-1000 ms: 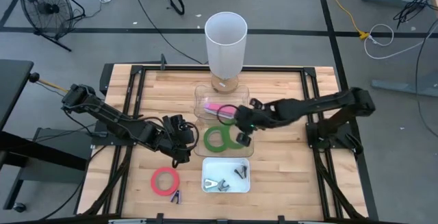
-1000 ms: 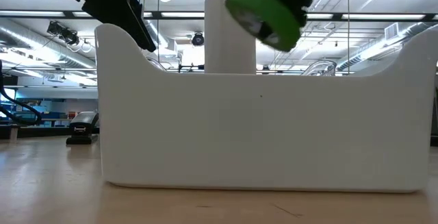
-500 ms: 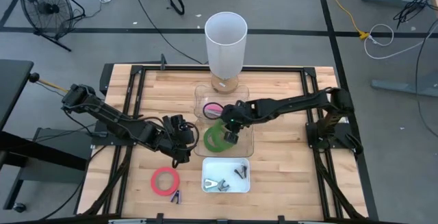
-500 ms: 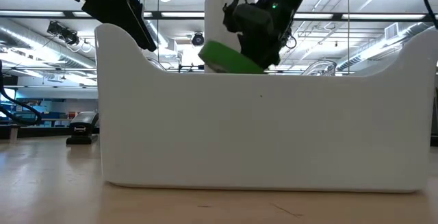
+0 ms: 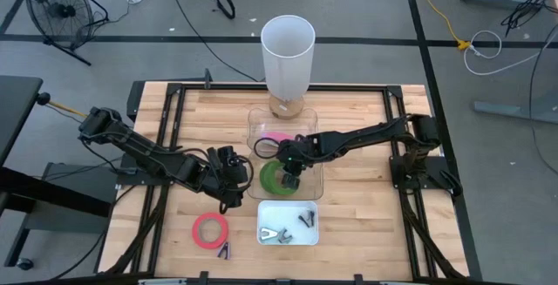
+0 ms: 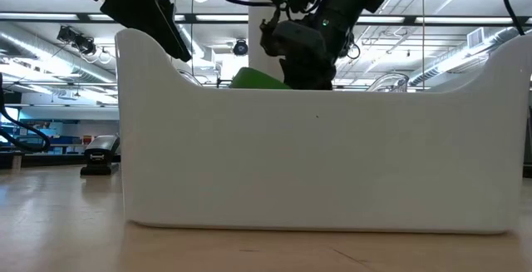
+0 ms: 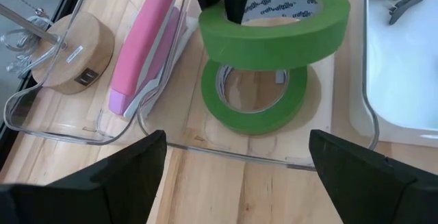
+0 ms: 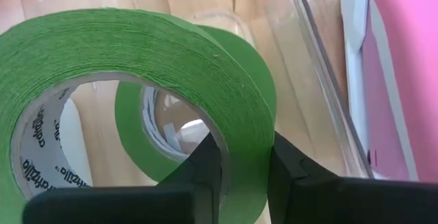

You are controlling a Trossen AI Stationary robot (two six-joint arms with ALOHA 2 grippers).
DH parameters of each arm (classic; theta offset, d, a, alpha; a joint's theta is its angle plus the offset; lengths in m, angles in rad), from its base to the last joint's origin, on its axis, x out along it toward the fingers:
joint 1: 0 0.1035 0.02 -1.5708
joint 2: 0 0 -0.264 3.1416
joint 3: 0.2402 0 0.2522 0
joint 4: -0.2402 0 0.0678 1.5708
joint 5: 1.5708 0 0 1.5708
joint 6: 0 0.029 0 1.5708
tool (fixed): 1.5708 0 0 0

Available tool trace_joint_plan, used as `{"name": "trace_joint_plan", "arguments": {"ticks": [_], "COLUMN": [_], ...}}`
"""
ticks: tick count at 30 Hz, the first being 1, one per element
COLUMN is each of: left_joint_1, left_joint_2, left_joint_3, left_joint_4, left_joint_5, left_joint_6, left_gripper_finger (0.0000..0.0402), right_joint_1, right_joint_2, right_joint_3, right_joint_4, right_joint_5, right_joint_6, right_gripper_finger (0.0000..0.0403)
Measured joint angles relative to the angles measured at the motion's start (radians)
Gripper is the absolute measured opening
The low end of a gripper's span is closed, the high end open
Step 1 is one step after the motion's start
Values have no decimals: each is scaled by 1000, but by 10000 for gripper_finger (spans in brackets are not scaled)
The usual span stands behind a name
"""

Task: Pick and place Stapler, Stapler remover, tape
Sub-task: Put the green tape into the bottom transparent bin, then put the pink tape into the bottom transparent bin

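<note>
The pale butcher-block wooden tabletop (image 5: pixel 357 206) shows a smooth, satin grain. On it sits a clear glossy plastic tray (image 7: pixel 102 133) with glinting edges. Inside, two green rolls of matt crepe-paper tape, the upper roll (image 7: pixel 274 18) and the lower roll (image 7: pixel 256 94), have white printed card cores. The slim pink stapler (image 7: pixel 140 46) looks like smooth, softly shiny plastic. The white shallow bin (image 5: pixel 287 224) is matt plastic, holding dull metal clips (image 5: pixel 275 234). The round wooden puck (image 7: pixel 68 56) is unvarnished-looking.
</note>
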Motion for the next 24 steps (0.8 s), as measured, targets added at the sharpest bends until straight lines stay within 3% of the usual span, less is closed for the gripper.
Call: {"name": "trace_joint_plan", "arguments": {"ticks": [5, 10, 13, 17, 24], "left_joint_1": [0, 0, 0, 0, 0], "left_joint_2": [0, 0, 0, 0, 0], "left_joint_3": [0, 0, 0, 0, 0], "left_joint_4": [0, 0, 0, 0, -1], "left_joint_5": [0, 0, 0, 0, 34], "left_joint_6": [-2, -3, -3, -3, -3], "left_gripper_finger": [362, 362, 362, 362, 362], "right_joint_1": [-1, 0, 0, 0, 0], "right_joint_2": [-2, -2, -2, -2, -40], "right_joint_3": [0, 0, 0, 0, 0], "right_joint_4": [50, 63, 63, 80, 159], "right_joint_5": [-14, -25, -12, 36, 30], "right_joint_6": [-12, -22, -20, -24, -48], "right_gripper_finger": [71, 172, 211, 224, 227]}}
